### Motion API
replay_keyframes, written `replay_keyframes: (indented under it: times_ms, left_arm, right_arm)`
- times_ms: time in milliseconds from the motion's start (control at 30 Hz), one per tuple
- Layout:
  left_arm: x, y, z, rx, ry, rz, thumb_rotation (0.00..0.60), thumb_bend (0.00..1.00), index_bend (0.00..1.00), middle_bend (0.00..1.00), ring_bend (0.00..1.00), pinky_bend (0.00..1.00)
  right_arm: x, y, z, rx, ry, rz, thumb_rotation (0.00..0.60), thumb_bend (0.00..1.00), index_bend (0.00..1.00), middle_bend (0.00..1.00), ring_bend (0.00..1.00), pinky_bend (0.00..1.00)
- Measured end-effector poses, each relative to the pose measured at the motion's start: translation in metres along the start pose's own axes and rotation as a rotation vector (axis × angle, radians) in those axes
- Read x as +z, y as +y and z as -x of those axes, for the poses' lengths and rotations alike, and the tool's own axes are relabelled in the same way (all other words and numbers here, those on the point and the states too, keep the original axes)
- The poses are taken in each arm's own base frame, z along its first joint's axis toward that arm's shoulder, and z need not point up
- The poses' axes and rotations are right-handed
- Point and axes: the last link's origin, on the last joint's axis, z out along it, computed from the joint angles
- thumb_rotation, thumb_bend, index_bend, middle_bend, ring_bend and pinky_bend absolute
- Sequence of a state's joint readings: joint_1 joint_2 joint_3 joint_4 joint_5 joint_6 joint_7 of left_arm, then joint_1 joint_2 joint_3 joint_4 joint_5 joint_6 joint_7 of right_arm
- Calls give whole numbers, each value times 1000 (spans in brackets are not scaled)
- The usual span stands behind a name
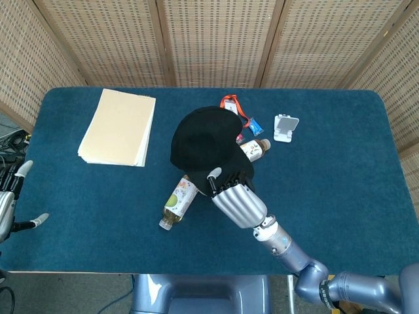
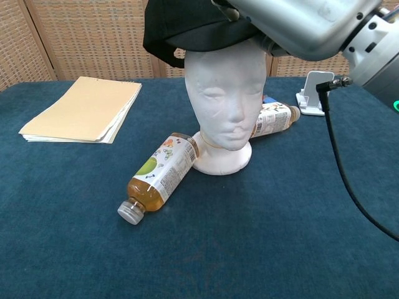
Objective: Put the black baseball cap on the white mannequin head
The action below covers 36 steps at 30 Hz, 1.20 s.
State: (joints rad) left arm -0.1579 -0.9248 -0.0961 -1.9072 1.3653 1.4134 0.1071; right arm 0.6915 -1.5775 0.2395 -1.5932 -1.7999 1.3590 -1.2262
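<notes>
My left hand (image 1: 10, 206) waits at the table's near-left edge, fingers spread, holding nothing. My right hand (image 1: 237, 199) grips the black baseball cap (image 1: 201, 145) by its brim, the cap held over the white mannequin head (image 2: 225, 103) mid-table.

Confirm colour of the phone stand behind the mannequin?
White phone stand; clearest in the chest view.

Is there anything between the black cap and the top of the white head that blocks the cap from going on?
Nothing visible does. The right hand holds the black cap directly over the white head. The two bottles lie on the table beside the base, below the cap's path.
</notes>
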Motion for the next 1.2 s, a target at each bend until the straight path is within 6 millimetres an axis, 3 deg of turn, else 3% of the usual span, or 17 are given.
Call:
replay_keyframes:
  times_ms: [400,833,1200]
  left_arm:
    - [1,0,0,-1,-6,-1,600,0,0,0,0,0]
    - [1,1,1,4,-10,-3,600,0,0,0,0,0]
    - [1,-1,-1,-4,-8,-7,600,0,0,0,0,0]
  right_arm:
    - [-3,-1,0,1,-51,10,600,813,753,1000,1000,1000]
    - [-17,-20,-15,86,-110,-34,600,828,751,1000,1000,1000]
    - [-13,-15,-6,149,-184,33,600,842,750,1000,1000,1000]
